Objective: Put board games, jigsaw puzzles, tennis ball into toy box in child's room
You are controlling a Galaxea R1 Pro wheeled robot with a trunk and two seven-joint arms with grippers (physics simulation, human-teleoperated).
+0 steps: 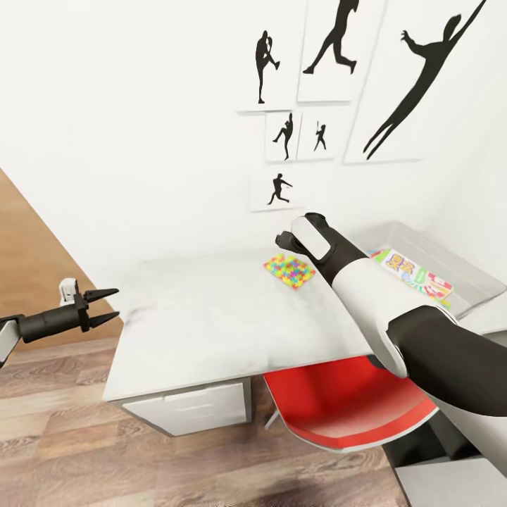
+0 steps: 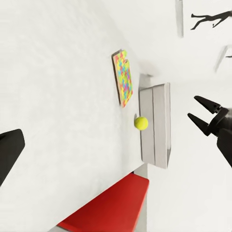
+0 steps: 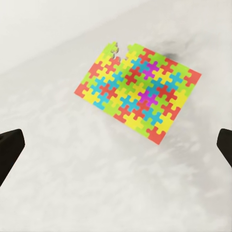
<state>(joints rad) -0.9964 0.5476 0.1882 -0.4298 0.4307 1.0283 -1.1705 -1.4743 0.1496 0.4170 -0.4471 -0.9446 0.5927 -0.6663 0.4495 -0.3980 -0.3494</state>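
The right gripper (image 3: 116, 145), jaws spread wide, hovers above the jigsaw puzzle (image 1: 289, 270) lying flat on the table (image 1: 197, 317). The toy box (image 1: 451, 271) sits at its 3 o'clock. Step in hand: approach; the next move calls for descending and closing. The left gripper (image 1: 102, 305) hangs open, idle.

Even, bright, diffuse light is rendered throughout; no glare is seen; the white wall (image 1: 141, 105) is nearly washed out; a soft smudge of shadow is cast at two o'clock of the jigsaw puzzle (image 3: 137, 93); the table (image 3: 96, 183) looks mottled.
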